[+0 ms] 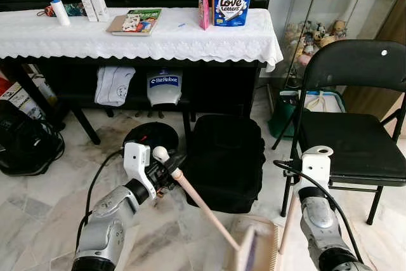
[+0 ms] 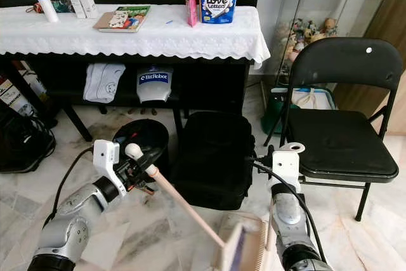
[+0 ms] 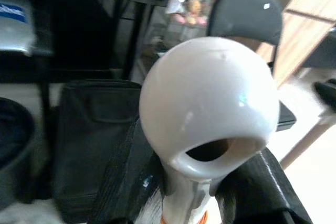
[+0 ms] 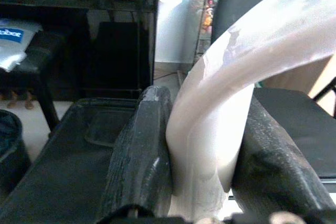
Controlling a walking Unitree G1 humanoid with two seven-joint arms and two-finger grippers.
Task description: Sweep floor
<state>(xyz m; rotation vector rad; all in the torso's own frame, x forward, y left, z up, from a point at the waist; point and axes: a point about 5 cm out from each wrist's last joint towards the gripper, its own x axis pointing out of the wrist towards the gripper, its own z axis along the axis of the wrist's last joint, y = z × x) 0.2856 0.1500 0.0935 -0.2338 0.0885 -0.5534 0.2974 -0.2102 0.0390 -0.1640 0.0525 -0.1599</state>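
A broom with a long pale handle [image 1: 196, 198] slants from its white ball end [image 1: 160, 153] down to the purple and beige head [image 1: 248, 252] at the bottom centre. My left gripper [image 1: 166, 171] is shut on the handle just below the ball [image 3: 210, 103], with a black finger [image 3: 123, 182] on either side. Beside the broom head stands a dustpan with a pale upright handle [image 1: 288, 220]. My right gripper [image 4: 207, 182] is shut on that handle [image 4: 210, 140], its fingers [image 4: 142, 150] pressed against it. The marble floor [image 1: 51, 207] lies below.
A black bag [image 1: 225, 160] stands on the floor straight ahead. A black folding chair [image 1: 355, 138] is close on the right. Behind is a table with a white lace cloth [image 1: 158, 39], with a round black bin on the floor in front of it. A black backpack [image 1: 28, 144] lies at the left.
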